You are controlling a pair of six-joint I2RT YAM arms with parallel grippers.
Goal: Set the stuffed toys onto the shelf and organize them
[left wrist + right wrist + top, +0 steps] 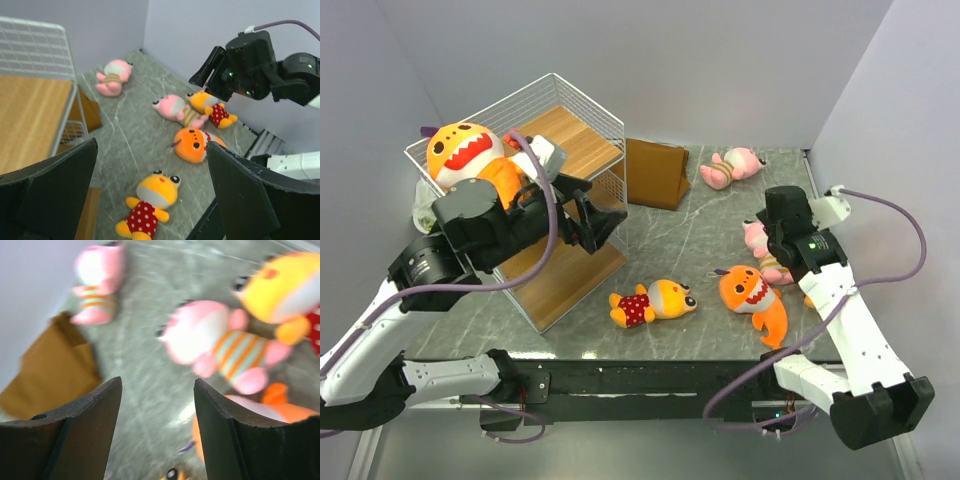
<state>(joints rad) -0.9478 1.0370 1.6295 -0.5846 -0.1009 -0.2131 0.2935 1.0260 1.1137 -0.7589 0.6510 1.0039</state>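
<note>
On the top board of the shelf (582, 140), one big orange shark (460, 152) sits upright in the left corner against the wire wall. Judged from this, the corner position keeps room on the board for more toys.

The left gripper (595, 222) is just beside the shelf's right front edge. Its fingers are spread wide with nothing between them, and it faces the toys on the table.

The right gripper (157, 390) hovers over the striped pink plush (220, 340), jaws apart and holding nothing. This pose suits a descent onto that toy.

A red-dotted plush (280, 285) touches the striped one, and the second shark (755, 295) lies just beside them. A clean pick may therefore call for a narrow approach.

The other pink plush (732, 165) lies near the far wall, beside the brown folded bag (655, 172). The second red-dotted plush (655, 300) lies on its back at mid-table. With five toys off the shelf, the task appears to be at an early stage.
</note>
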